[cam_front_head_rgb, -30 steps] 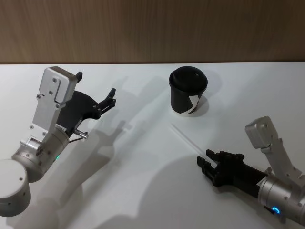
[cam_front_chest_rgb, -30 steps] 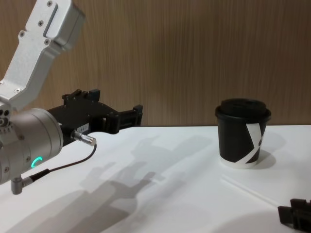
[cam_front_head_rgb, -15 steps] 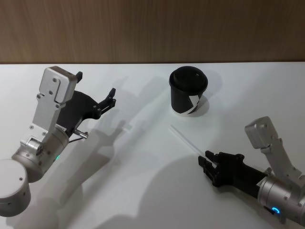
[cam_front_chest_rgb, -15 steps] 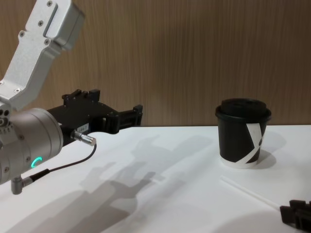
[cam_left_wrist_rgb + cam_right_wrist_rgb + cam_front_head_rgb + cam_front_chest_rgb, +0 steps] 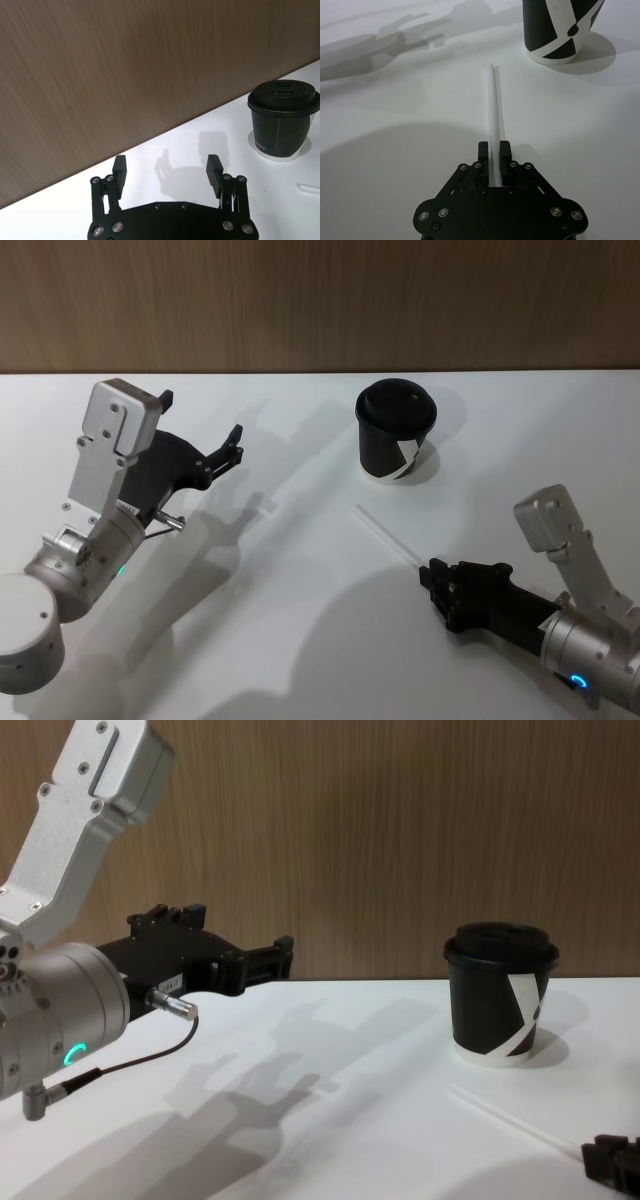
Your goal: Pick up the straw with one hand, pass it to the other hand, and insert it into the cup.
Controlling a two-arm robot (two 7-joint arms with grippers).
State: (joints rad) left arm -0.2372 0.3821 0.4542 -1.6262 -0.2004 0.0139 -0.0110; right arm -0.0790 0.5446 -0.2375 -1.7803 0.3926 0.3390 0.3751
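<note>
Shows the right gripper, at the lower right of the head view, pinching the near end of the straw; a second ago had its fingers parted on either side of that same end. Confirms the grip in the right wrist view: finds the right gripper with both fingertips pressed against the straw, no gap left. Leaves the straw apparently flat on the white table, centre right of the head view, slanting up and left, its free end near the base of the cup but not touching it. Places the cup upright, lid on, at the upper centre of the frame, apart from both arms. Catches the left gripper hovering at the left of the frame, fingers spread wide with nothing between them, unmoved over the last second. Marks, by the look of it, the grasp as made and the lift as not yet begun. Points next to raising the straw clear of the table and carrying it leftward for the handover, with the thin tube liable to swing or slip when held so close to one end
</note>
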